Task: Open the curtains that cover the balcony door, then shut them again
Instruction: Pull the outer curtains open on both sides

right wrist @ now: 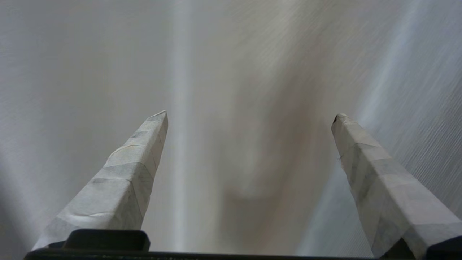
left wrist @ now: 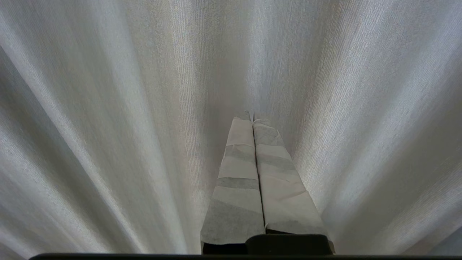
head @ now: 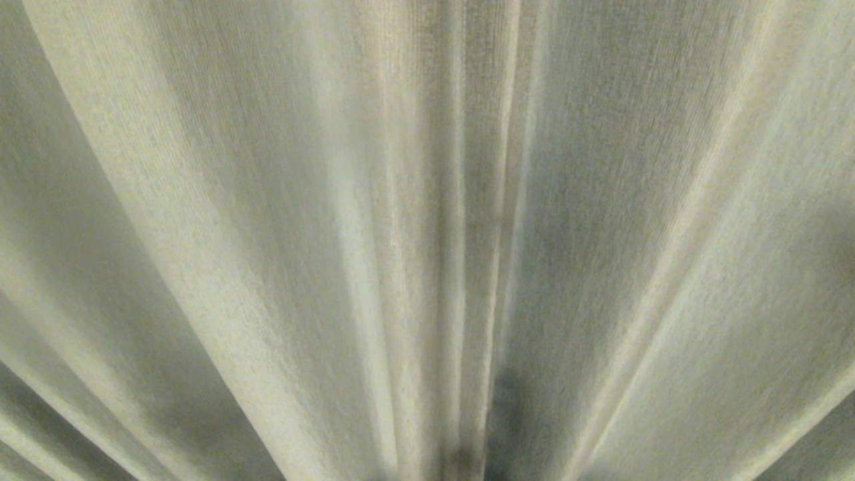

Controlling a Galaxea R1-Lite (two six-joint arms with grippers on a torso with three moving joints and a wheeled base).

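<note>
1. Everywhere in the head view, the curtains [head: 427,240] fill the frame edge to edge: pale beige-grey woven fabric, its pleats fanning out from the bottom centre toward the upper corners.
2. Several narrow folds bunch together down the middle of that frame, with a dark shadow at their base near the bottom centre.
3. No glass, frame or handle shows through the cloth in any view.
4. Neither arm appears in the head view.
5. The left gripper [left wrist: 252,117] sits at the lower centre of its wrist frame, its two tape-wrapped fingers pressed flat together with nothing between them, tips pointing at the fabric.
6. The right gripper [right wrist: 249,117] has its taped fingers [right wrist: 122,184] spread wide toward the lower corners of its frame, holding nothing, with blurred curtain fabric beyond.
</note>
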